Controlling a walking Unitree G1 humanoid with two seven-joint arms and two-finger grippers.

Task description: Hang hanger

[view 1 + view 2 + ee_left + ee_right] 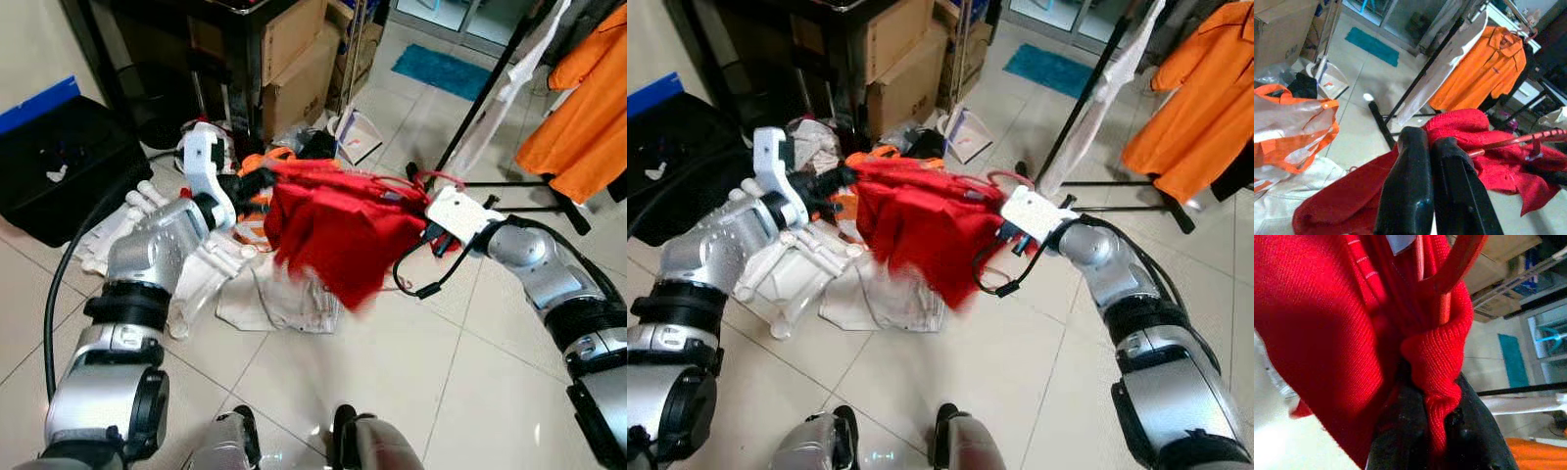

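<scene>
A red knit garment hangs on a red hanger, held up over the floor between my two grippers. My left gripper is shut on the hanger's left end, where the cloth bunches. In the left wrist view the hanger's bar runs away from the closed black fingers. My right gripper is shut on the garment's right end, near the hook. The right wrist view has red knit pinched between its fingers, with the hanger's stem just beyond. The garment's lower edge is blurred.
A black clothes rack pole slants up at the right, its base bars on the floor, with an orange shirt hanging there. Below the garment lie a pale cloth, white plastic pieces and an orange bag. Cardboard boxes stand behind.
</scene>
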